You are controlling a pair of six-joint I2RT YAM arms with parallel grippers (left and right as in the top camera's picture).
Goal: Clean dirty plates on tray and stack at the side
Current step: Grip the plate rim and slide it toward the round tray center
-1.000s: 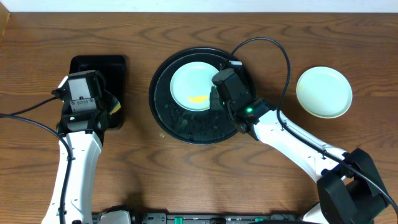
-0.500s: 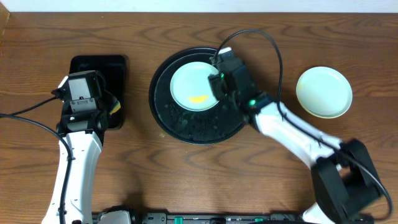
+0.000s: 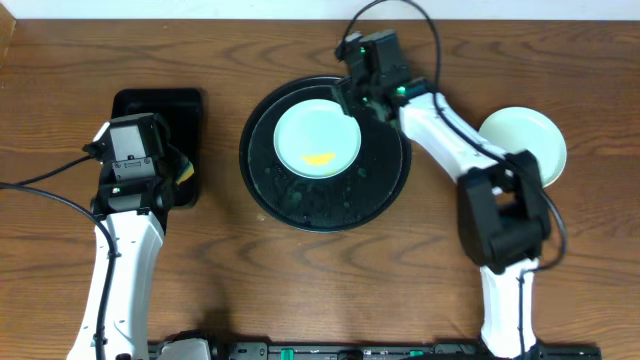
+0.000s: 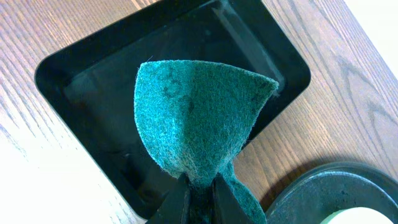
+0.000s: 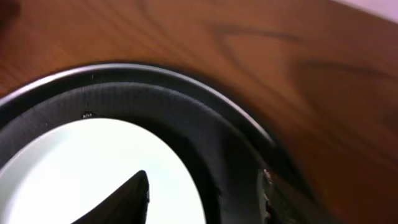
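Observation:
A light blue plate (image 3: 317,138) with a yellow-orange smear lies in the round black tray (image 3: 300,205). My right gripper (image 3: 352,102) is at the plate's far right edge. In the right wrist view it (image 5: 205,186) is open, one finger over the plate (image 5: 93,168), the other over the tray's floor (image 5: 205,118), the plate's rim between them. A second pale plate (image 3: 520,148) rests on the table at the right. My left gripper (image 4: 200,199) is shut on a green scouring pad (image 4: 193,118) above the rectangular black tray (image 4: 93,81).
The rectangular black tray (image 3: 155,102) sits at the left with my left arm (image 3: 125,235) beside it. The right arm (image 3: 470,150) stretches from the table's front right across to the round tray, passing close to the plate at the right.
My right gripper has gone from shut to open and moved from the tray's right side up to the plate's far right edge. The left arm and pad have not moved.

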